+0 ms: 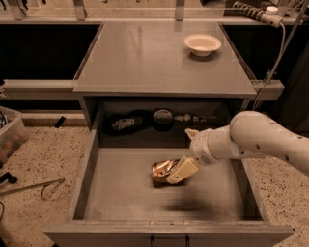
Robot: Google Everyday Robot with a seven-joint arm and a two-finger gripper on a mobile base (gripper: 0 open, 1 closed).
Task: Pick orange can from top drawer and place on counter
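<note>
The orange can, shiny and crumpled, lies near the middle of the open top drawer. My gripper is open, still above the can, and covers part of it. The white arm reaches in from the right. The grey counter lies above and behind the drawer.
A white bowl stands on the counter at the back right. Dark objects lie in the shelf space behind the drawer. A cable and power strip hang at the right. A plastic bin stands on the speckled floor at the left.
</note>
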